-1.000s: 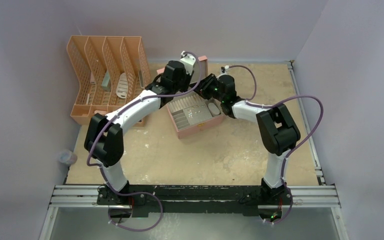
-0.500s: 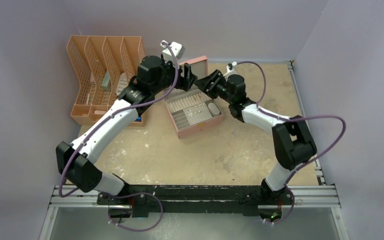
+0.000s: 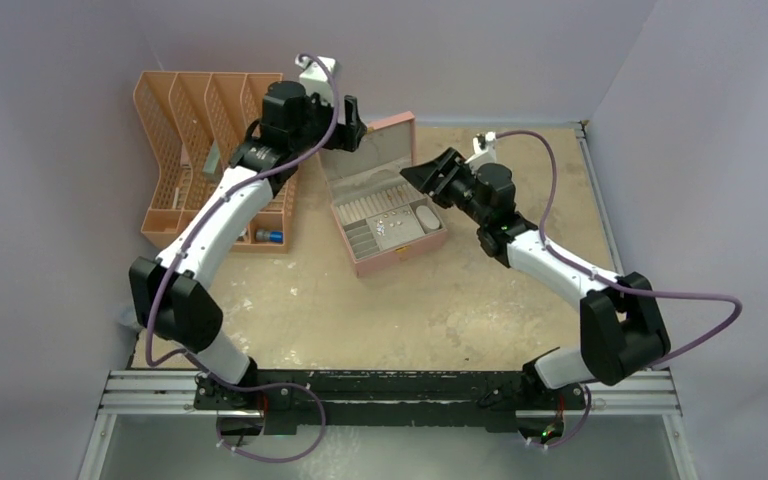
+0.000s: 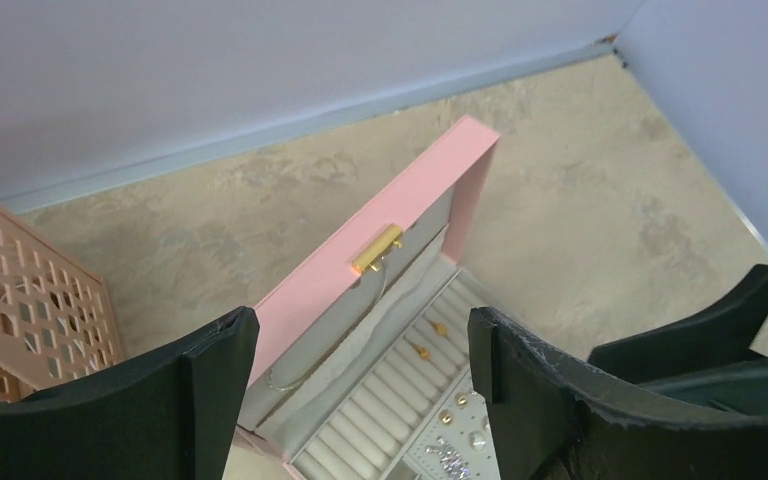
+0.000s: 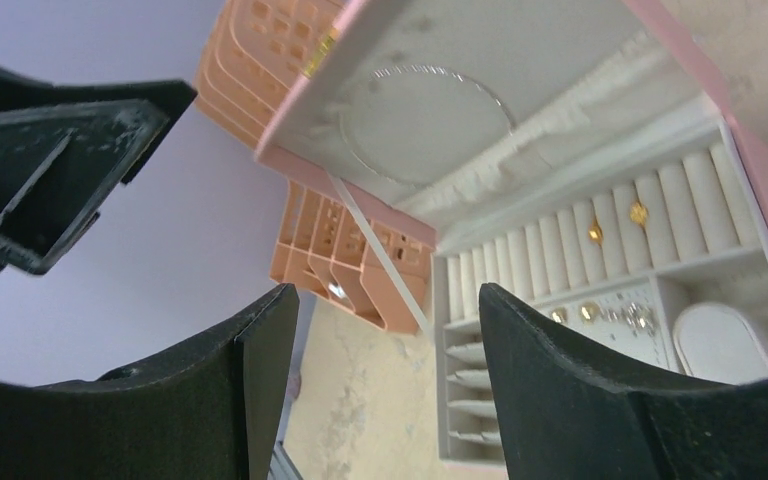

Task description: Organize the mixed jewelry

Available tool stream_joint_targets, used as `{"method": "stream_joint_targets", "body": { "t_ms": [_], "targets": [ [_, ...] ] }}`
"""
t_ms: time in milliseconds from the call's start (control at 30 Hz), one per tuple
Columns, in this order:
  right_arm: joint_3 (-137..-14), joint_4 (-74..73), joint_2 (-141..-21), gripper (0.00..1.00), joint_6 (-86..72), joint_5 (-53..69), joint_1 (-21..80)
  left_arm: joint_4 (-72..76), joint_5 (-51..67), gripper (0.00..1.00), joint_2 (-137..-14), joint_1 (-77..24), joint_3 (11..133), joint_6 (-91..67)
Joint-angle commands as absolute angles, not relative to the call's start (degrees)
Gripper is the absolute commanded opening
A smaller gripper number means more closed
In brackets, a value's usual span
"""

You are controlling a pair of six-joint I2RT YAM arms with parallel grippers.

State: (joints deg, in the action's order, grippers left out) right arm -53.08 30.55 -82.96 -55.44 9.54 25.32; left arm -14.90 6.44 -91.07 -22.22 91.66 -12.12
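Counter [image 3: 440, 300]: open pink box [image 3: 397, 257]
Lid [image 5: 540, 40]: silver loop [image 5: 430, 67]
Ring rolls [image 5: 550, 262]: gold rings [image 5: 595, 233]
Left hand [image 4: 360, 335]: released
Right hand [image 5: 385, 305]: released

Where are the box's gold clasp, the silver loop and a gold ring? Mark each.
gold clasp [image 4: 377, 248], left wrist view, its middle bar.
silver loop [image 5: 430, 67], right wrist view, upper arc of wire.
gold ring [image 5: 638, 213], right wrist view, its gold top.

From high behind the near edge, looking down over the whole table [image 3: 440, 300]. From the left wrist, angled down over the lid's edge into the open jewelry box [image 4: 360, 240]. From the right wrist, close and low, tilted up into that lid. Overlapping on box and orange rack [image 3: 215, 150].
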Motion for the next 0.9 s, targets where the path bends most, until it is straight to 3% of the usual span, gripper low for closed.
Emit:
{"method": "stream_joint_targets", "body": {
  "t_ms": [0,167,533,667,867],
  "targets": [
    [-49.8,32.4,-80.0,0.70,-55.5,11.2,25.0,-12.6,9.1,0.77,-93.0,-22.2,94.3,-4.5],
    [-47.3,32.6,-78.4,0.70,-55.8,13.4,25.1,-13.2,12.6,0.77,-97.6,-22.1,97.9,4.8],
    [-45.0,31.0,-77.4,0.66,-56.7,15.7,25.8,-16.6,11.2,0.78,-104.8,-22.1,100.6,3.6],
    [-45.3,30.3,-77.3,0.64,-57.0,16.1,25.8,-16.7,13.8,0.71,-103.4,-22.1,98.9,2.2],
    [-45.2,29.8,-77.1,0.62,-57.4,15.8,25.8,-18.1,15.1,0.51,-101.0,-22.2,96.9,0.9]
  ]
}}
